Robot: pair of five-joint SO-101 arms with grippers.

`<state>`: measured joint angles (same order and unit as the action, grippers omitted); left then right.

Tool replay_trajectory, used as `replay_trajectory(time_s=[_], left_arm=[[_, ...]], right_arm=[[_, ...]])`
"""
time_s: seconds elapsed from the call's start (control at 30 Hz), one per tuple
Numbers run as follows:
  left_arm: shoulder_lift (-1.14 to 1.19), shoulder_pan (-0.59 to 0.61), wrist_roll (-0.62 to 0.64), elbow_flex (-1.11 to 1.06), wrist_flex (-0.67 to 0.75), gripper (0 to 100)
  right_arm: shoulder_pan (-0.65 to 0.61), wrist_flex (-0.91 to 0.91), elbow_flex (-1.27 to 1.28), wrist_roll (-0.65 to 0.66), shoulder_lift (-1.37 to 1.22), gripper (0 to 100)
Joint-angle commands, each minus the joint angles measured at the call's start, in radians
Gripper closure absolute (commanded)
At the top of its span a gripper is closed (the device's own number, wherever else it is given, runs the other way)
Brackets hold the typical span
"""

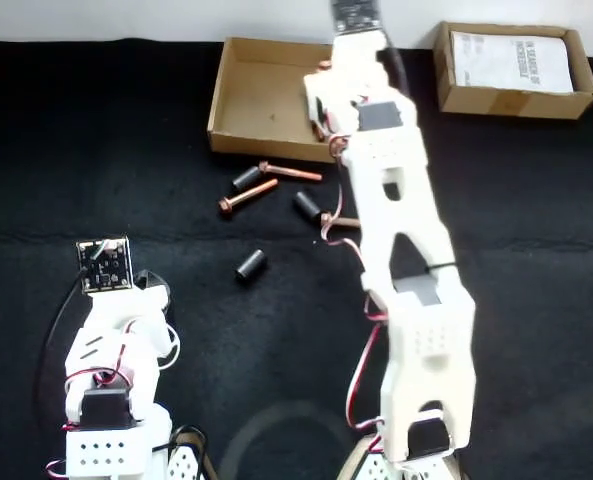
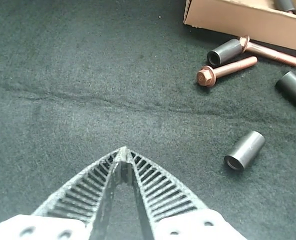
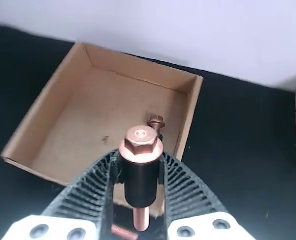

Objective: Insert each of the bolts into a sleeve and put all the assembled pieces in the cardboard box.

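Right gripper (image 3: 138, 161): clamped on the assembled piece (image 3: 139, 175), ribbed fingers against the dark sleeve barrel, bolt head up, shank tip protruding below
Left gripper (image 2: 124, 152): jaws closed tip to tip, holding nothing, above bare black cloth (image 2: 63, 75)
Position of held piece: over the near wall of the cardboard box (image 3: 103, 115), at 12 o'clock on the table in the high view
Box contents: one copper bolt head (image 3: 156, 122) near the far-right corner, judged to be a finished piece
Loose bolts: two (image 1: 248, 195) (image 1: 291, 172), just at 6 o'clock of the box
Loose sleeves: three (image 1: 246, 179) (image 1: 307, 205) (image 1: 251, 265), the last lying apart, towards 6 o'clock
Left arm: at 7 o'clock, well apart from the parts
Handling, judged: metal, rigid, dense for its size; sleeve surface smooth and likely slippery; the bolt probably sits loose in the bore and could slide out if tipped head down
Grip point, judged: across the sleeve mid-barrel, head kept upward
Obscured: a third bolt (image 1: 341, 220) has only its shank end under the right arm; whether the boxed bolt wears a sleeve cannot be confirmed
Other: second box (image 1: 511, 95) holding paper at 1 o'clock
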<state>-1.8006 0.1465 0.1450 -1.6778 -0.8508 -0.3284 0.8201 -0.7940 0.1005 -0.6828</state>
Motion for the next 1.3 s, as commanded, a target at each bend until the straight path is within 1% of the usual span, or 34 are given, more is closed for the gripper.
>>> replay_trajectory(time_s=[0.0, 0.07, 0.2, 0.33, 0.43, 0.5, 0.63, 0.73, 0.8, 1.0, 1.13, 1.27], left_arm=[[-0.001, 0.018, 0.003, -0.016, -0.003, 98], [-0.004, 0.019, 0.003, -0.016, -0.005, 98], [-0.005, 0.035, 0.003, -0.016, -0.005, 98], [-0.005, 0.058, 0.003, -0.016, 0.0, 98], [-0.005, 0.058, 0.003, -0.016, 0.002, 98], [-0.005, 0.058, 0.003, -0.016, 0.002, 98], [-0.005, 0.059, 0.003, -0.016, 0.002, 98], [-0.005, 0.059, 0.003, -0.016, -0.003, 98], [-0.005, 0.059, 0.003, -0.016, -0.003, 98], [-0.001, 0.059, 0.003, -0.016, -0.003, 98], [0.001, 0.059, 0.002, -0.016, -0.003, 98], [0.002, 0.059, 0.0, -0.016, -0.003, 98]], right_arm=[[-0.01, -0.002, -0.226, 0.157, -0.111, 99.0], [-0.01, -0.008, -0.326, 0.258, -0.2, 99.0], [-0.01, -0.084, -0.487, 0.439, -0.352, 99.0], [-0.031, -0.124, -0.55, 0.637, -0.455, 99.0], [-0.056, -0.122, -0.556, 0.732, -0.513, 98.9], [-0.068, -0.117, -0.552, 0.77, -0.541, 97.5], [-0.079, -0.076, -0.559, 0.783, -0.575, 87.1], [-0.091, 0.018, -0.582, 0.783, -0.549, 86.0], [-0.094, 0.11, -0.625, 0.779, -0.521, 86.0], [-0.136, 0.469, -0.831, 0.775, -0.438, 86.0], [-0.157, 0.627, -0.966, 0.681, -0.397, 86.0], [-0.157, 0.722, -0.981, 0.571, -0.285, 86.0]])
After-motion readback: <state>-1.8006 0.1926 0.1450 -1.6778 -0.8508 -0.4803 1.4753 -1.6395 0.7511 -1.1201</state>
